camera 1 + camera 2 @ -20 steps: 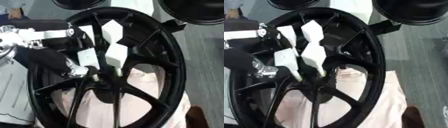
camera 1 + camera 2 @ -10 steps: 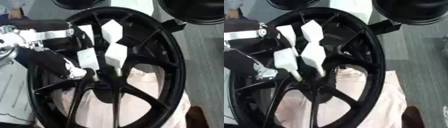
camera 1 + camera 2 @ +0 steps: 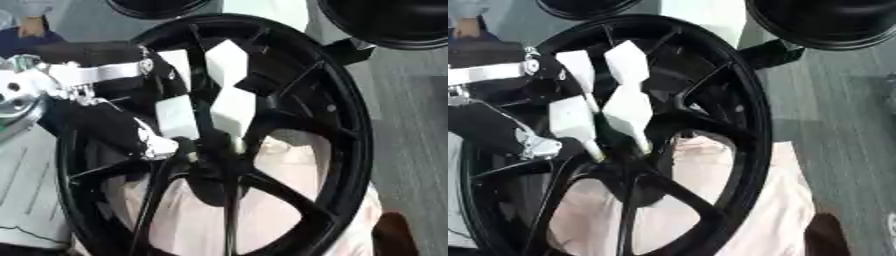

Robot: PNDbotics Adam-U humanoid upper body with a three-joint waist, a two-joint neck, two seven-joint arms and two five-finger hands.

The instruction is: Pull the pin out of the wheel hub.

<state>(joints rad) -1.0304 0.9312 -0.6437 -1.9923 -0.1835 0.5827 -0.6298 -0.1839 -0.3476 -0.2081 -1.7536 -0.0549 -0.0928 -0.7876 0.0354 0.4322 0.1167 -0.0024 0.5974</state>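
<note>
Left hand [image 3: 188,117]: black fingers [image 3: 627,107] with silver tips, apart beside a white-headed pin.
Pin: white-headed, at wheel hub [image 3: 214,165], right of fingertips.

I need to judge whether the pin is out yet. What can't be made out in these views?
- How deep the pin sits: not distinguishable in either view; only its white head and upper part show, right of the left robot hand.
- The wheel: its lower rim is cut off by the bottom edge.
- The right robot hand: in no view.
</note>
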